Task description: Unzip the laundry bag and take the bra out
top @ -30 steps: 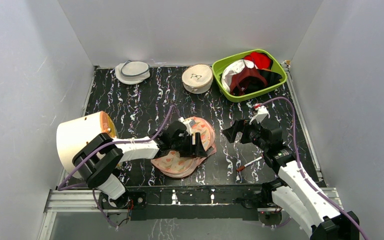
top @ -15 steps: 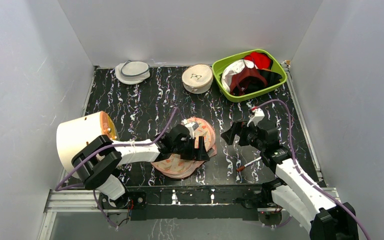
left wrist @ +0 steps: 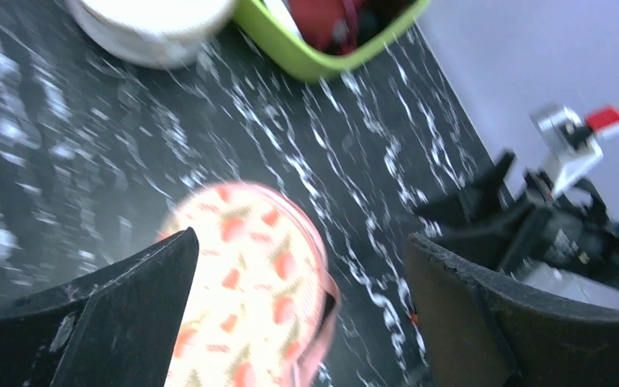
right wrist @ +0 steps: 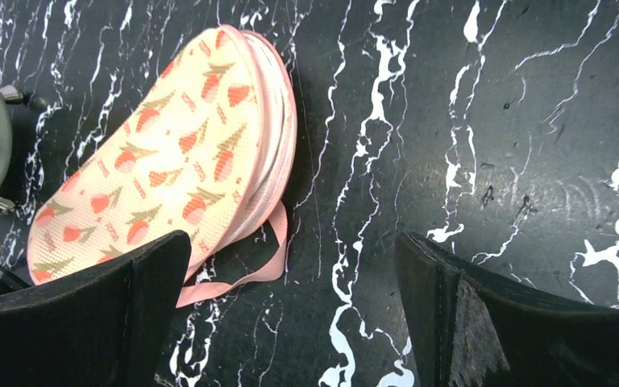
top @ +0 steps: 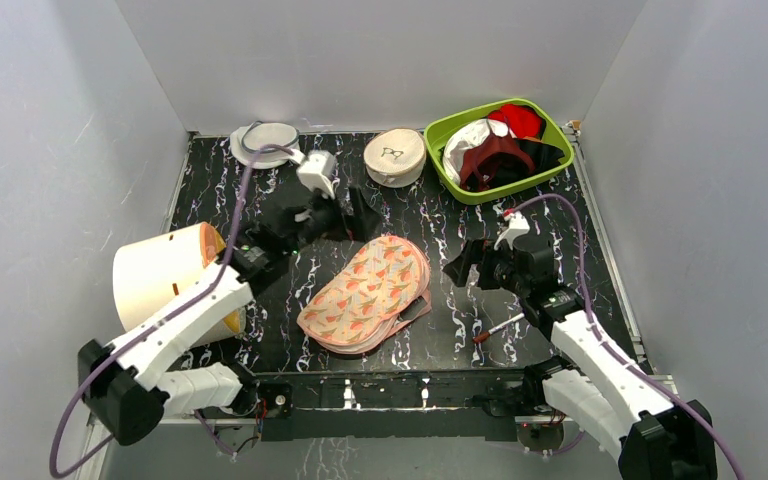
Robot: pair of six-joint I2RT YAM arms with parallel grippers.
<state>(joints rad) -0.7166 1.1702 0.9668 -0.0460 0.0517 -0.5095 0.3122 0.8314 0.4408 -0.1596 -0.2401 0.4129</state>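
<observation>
Laundry bag (top: 365,293) lies flat on the desk, a little in from the near edge and about midway between the left and right edges, with its leaf-print face up. From the right wrist view I see its rim stacked in several pink layers along the right side, and a pink strap loop (right wrist: 242,274) trails onto the desk from its near end. A dark gap shows at that end in the overhead view, but it is the desk seen through the strap loop; the bag still looks closed, though I cannot make out the slider.

A dark maroon garment with a cupped shape sits among white, red and black cloth in the green bin (top: 480,198) at the back right corner, well apart from the bag.

My right gripper (right wrist: 292,238) hovers just to the right of the bag, fingers spread wide and grasping nothing. My left gripper (left wrist: 300,238) is raised behind the bag, toward the back edge near the round cream case (top: 394,157); its view is blurred, but the fingers are plainly parted and empty.

I judge the removal still to be done. The next move is to go back to the bag, unzip it and take out the bra.
</observation>
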